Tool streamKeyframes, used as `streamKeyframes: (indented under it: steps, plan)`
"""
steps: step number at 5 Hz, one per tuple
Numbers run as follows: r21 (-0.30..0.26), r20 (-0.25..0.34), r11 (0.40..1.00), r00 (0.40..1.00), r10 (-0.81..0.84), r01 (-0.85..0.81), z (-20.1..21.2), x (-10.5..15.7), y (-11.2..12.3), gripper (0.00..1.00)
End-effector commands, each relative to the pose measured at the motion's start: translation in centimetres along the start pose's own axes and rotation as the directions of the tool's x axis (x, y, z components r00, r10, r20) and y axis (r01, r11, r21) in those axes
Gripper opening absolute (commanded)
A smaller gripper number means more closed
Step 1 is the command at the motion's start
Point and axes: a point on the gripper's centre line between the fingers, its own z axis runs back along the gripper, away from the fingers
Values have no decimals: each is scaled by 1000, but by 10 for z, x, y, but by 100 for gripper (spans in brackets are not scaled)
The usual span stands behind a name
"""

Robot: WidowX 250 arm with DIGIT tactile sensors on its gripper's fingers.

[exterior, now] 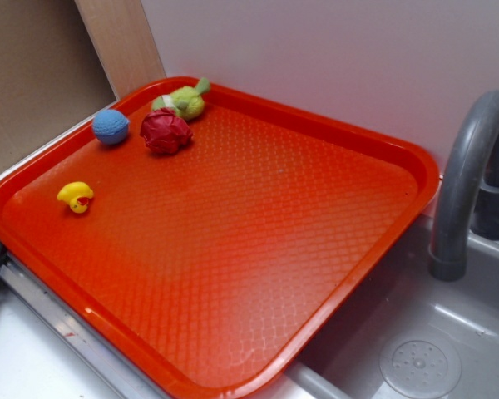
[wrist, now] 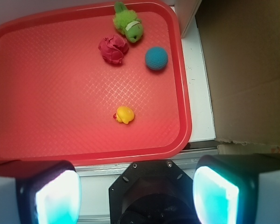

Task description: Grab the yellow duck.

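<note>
in the wrist view the gripper [wrist: 136, 191] sits nearest, its two pale, teal-glowing fingers [wrist: 56, 196] spread wide at the bottom corners with nothing between them; it hangs off the tray's edge, over the grey counter strip. just beyond lies the textured red-orange plastic tray [wrist: 46, 140] with raised rim. the tiny bright yellow rubber duck [wrist: 124, 115] with a red-orange beak rests on the tray floor, in the near part, apart from everything else. farther on, the blue knitted ball [wrist: 156, 58] sits near the tray's right rim. beside it to the left lies a crumpled dark red cloth lump [wrist: 113, 50], and farthest, at the back rim, the yellow-green plush toy [wrist: 128, 23]. in the exterior view a grey curved faucet [exterior: 470, 174] stands over a grey sink basin [exterior: 416, 357] beside the tray.
</note>
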Motion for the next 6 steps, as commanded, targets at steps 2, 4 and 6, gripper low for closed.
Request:
streamKeyframes:
  steps: [2,4,6]
  plan:
    - [51,12,987,989,-150,149,-47,21,-41,100]
    - [93,56,948,949,-309,303,-111,22,-77,100]
    - [-46,98,895,894,-438,444,-173,13,-44,100]
